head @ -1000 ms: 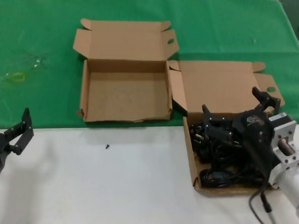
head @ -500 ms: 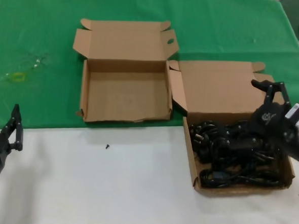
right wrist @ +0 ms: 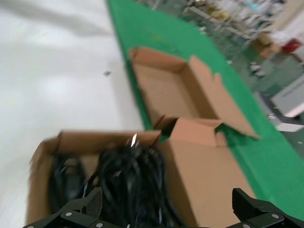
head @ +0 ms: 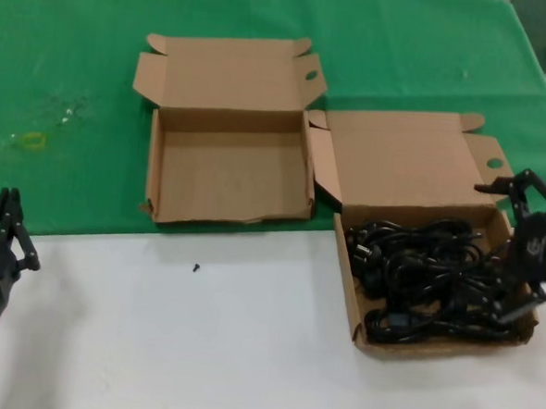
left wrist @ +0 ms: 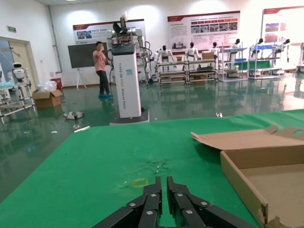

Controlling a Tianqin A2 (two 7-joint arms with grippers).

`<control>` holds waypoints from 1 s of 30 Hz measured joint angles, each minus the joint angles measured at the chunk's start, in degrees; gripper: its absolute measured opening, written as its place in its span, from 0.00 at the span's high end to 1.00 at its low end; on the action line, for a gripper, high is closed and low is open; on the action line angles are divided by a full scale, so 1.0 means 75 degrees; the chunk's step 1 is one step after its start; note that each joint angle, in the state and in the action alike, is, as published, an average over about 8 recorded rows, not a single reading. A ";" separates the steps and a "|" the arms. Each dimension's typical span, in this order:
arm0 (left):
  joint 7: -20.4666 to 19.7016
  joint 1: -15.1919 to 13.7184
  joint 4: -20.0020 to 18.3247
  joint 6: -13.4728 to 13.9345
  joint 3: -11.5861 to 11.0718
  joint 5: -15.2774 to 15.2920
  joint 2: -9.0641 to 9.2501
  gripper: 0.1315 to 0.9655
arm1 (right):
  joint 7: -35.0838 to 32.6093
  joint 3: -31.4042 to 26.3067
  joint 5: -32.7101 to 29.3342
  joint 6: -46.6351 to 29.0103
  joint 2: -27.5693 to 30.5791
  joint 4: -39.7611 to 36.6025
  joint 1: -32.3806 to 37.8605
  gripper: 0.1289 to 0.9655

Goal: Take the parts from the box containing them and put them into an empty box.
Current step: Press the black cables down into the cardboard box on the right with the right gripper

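At 8 o'clock the left pincer point(head: 3, 230) sits low over the surface point(head: 199, 348), fingers nearly closed, having narrowed over the last second. At 11 o'clock the empty box point(head: 231, 169) lies long axis left to right, lid folded back toward 12. At 3 o'clock the box of black cables point(head: 426, 279) lies likewise. The right pincer point(head: 524, 197), spread wide, has drawn back to the box's right edge. No lettering is readable.
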 joint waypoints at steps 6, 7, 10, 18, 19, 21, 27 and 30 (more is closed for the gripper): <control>0.0000 0.0000 0.0000 0.0000 0.0000 0.0000 0.0000 0.96 | -0.0625 -0.0286 -0.0251 -0.0717 0.0166 -0.0486 0.0408 0.00; 0.0000 0.0000 0.0000 0.0000 0.0000 0.0000 0.0000 0.97 | -0.0716 -0.0332 -0.0298 -0.0787 0.0157 -0.0558 0.0470 0.00; 0.0000 0.0000 0.0000 0.0000 0.0000 0.0000 0.0000 0.98 | -0.0968 -0.0458 -0.0438 -0.0907 0.0065 -0.0772 0.0661 0.00; 0.0000 0.0000 0.0000 0.0000 0.0000 0.0001 0.0000 0.99 | -0.1511 -0.0737 -0.0813 -0.0876 -0.0383 -0.1381 0.1179 0.02; 0.0000 0.0000 0.0000 0.0000 0.0000 0.0001 0.0000 0.99 | -0.1565 -0.0767 -0.0856 -0.0860 -0.0437 -0.1454 0.1232 0.03; 0.0000 0.0000 0.0000 0.0000 0.0000 0.0001 0.0000 0.99 | -0.1660 -0.0822 -0.0934 -0.0832 -0.0534 -0.1587 0.1328 0.05; -0.0002 0.0000 0.0000 0.0000 0.0000 0.0001 0.0000 0.99 | -0.1840 -0.0943 -0.1101 -0.0784 -0.0739 -0.1887 0.1535 0.06; -0.0004 0.0000 0.0000 0.0000 0.0000 0.0001 0.0000 0.99 | -0.1894 -0.0983 -0.1156 -0.0773 -0.0809 -0.1991 0.1609 0.12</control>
